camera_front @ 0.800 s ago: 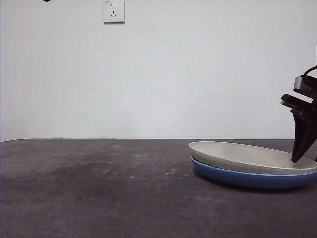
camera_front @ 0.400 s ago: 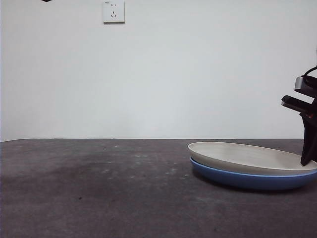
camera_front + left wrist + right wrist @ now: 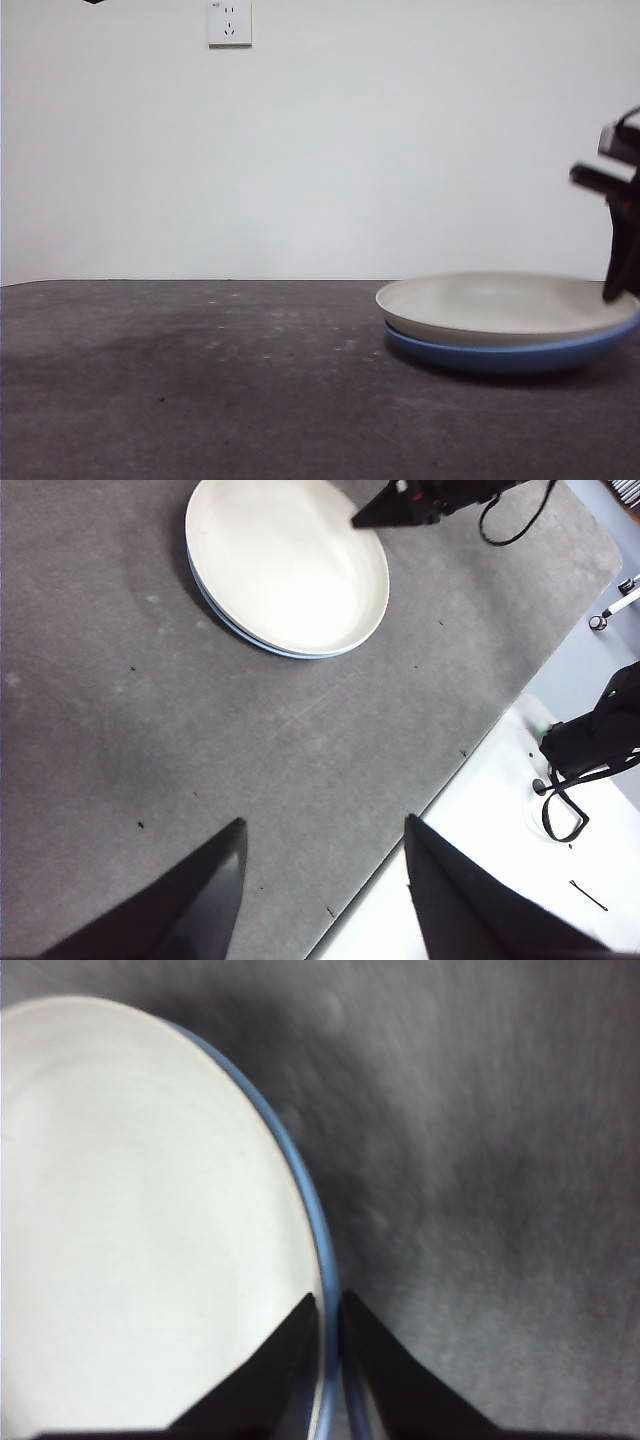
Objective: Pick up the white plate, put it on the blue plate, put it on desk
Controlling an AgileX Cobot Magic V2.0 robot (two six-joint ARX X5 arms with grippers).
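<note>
Change: the stack is now tipped the other way from a second ago; in the front view its 3 o'clock edge has risen while the 9 o'clock edge stays low on the desk (image 3: 200,380).
White plate (image 3: 500,305): nested in the blue plate (image 3: 500,356), which shows only as a thin crescent under it; stack sits at the 3 o'clock side of the front view.
Right end effector (image 3: 330,1360): jaws nearly pressed together, pinching the rims of both plates at once; the white rim and the blue rim both run into the narrow gap in the right wrist view. It has moved up since half a second ago.
Left end effector (image 3: 325,890): jaws spread, nothing between them, high above the desk and well apart from the stack.
Task meaning: the stacking step looks done; the raised edge suggests the pair is being lifted as one unit for placement on the desk.
Risk: with a one-sided rim grip, the white plate may slide toward the low edge.
</note>
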